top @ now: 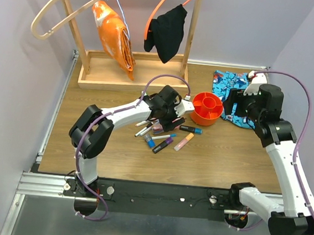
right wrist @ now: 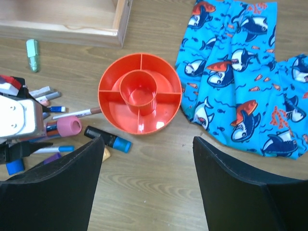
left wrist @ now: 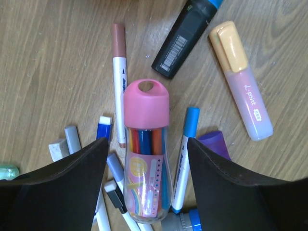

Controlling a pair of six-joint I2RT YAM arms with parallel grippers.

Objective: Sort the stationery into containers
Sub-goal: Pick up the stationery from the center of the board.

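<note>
Left gripper [left wrist: 147,144]: jaws spread wide, one finger on each side of the pink-capped tube [left wrist: 146,159] of coloured pens, neither seen to touch it. The tube lies flat on the table [left wrist: 53,57], cap pointing away from the wrist. Just beside it are a blue-capped marker [left wrist: 185,154] on one flank and a brown-capped white pen [left wrist: 119,82] on the other. A black highlighter [left wrist: 185,41] and a pastel highlighter [left wrist: 243,82] lie farther out. A sound grasp probably closes squarely across the clear barrel below the cap, with the fingers lowered between the tube and its neighbours; otherwise the marker may be dragged along. Right gripper [right wrist: 147,139]: jaws parted, holding nothing, above the orange tub [right wrist: 159,118]. Its compartments are empty, and it sits near the pile, beside a shark-print cloth [right wrist: 240,77].
</note>
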